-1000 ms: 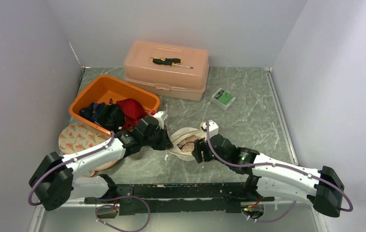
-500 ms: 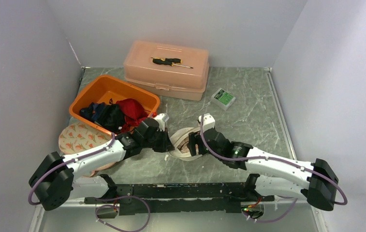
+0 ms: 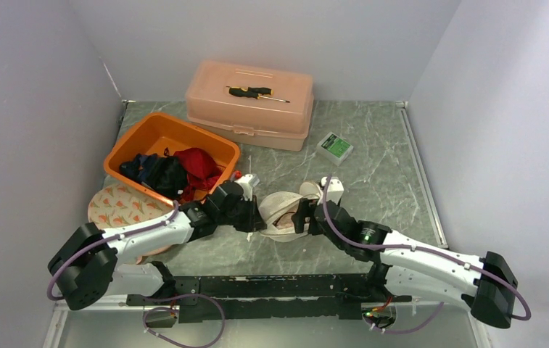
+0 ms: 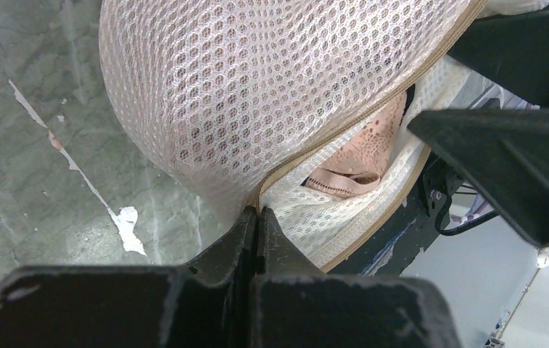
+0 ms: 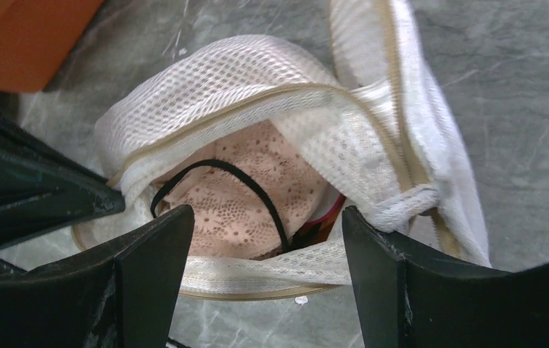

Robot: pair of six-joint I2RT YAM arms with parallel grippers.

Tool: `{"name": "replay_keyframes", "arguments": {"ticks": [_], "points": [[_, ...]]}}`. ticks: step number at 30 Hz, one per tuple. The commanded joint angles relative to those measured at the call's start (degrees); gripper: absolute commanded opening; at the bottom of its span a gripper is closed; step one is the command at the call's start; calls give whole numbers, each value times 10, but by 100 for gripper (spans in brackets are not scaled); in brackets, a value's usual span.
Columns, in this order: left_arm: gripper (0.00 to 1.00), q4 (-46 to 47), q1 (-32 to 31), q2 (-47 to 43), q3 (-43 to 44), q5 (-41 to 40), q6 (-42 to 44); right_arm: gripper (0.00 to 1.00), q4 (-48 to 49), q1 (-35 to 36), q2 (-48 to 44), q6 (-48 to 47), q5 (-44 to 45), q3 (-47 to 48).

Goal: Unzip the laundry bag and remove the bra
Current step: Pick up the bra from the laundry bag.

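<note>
Left pincer (image 4: 257,217) is pressed together on the zip edge of the mesh laundry bag (image 5: 242,72), which lies on the green worktop (image 3: 373,159) between the two arms. Right pincer (image 5: 264,217) is spread wide at the bag's gaping mouth, where the pink lace bra (image 5: 242,192) sits inside. An orange tub (image 3: 157,135) stands just left.
</note>
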Motion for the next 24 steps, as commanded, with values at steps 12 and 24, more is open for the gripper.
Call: {"name": "replay_keyframes", "arguments": {"ticks": [12, 24], "points": [[3, 54, -18, 15, 2, 8, -17, 73, 90, -32, 79, 42, 4, -2], [3, 44, -20, 4, 6, 2, -16, 63, 105, -32, 87, 37, 26, 15]]}}
